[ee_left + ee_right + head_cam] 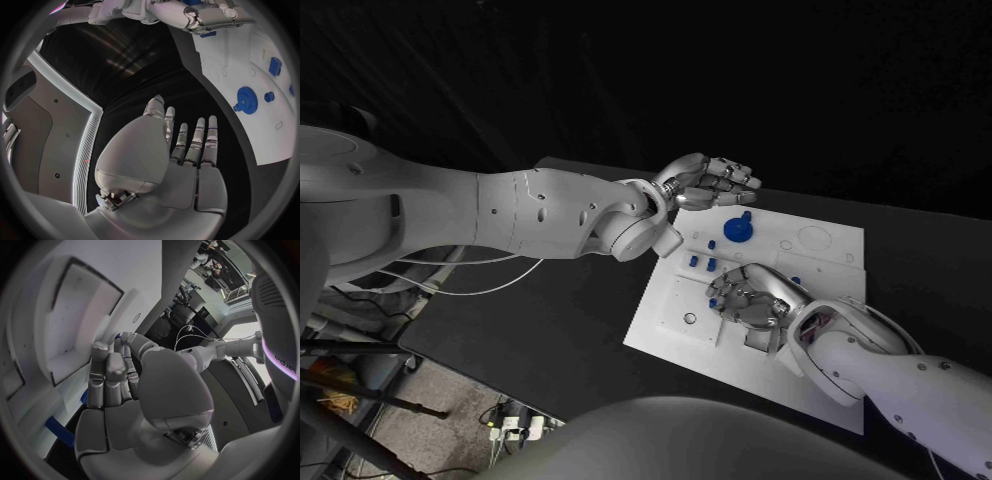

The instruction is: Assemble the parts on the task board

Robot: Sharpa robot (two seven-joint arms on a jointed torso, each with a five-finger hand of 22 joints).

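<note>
meanwhile left hand [708, 183] hovers open, holding nothing; right hand [759, 299] hovers over task board [826, 245], grip unclear.

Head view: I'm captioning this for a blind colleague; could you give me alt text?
The right hand hovers over small blue parts on the white task board. The left hand hovers with curled, empty fingers at the board's far edge, near a blue gear on the board.
</note>
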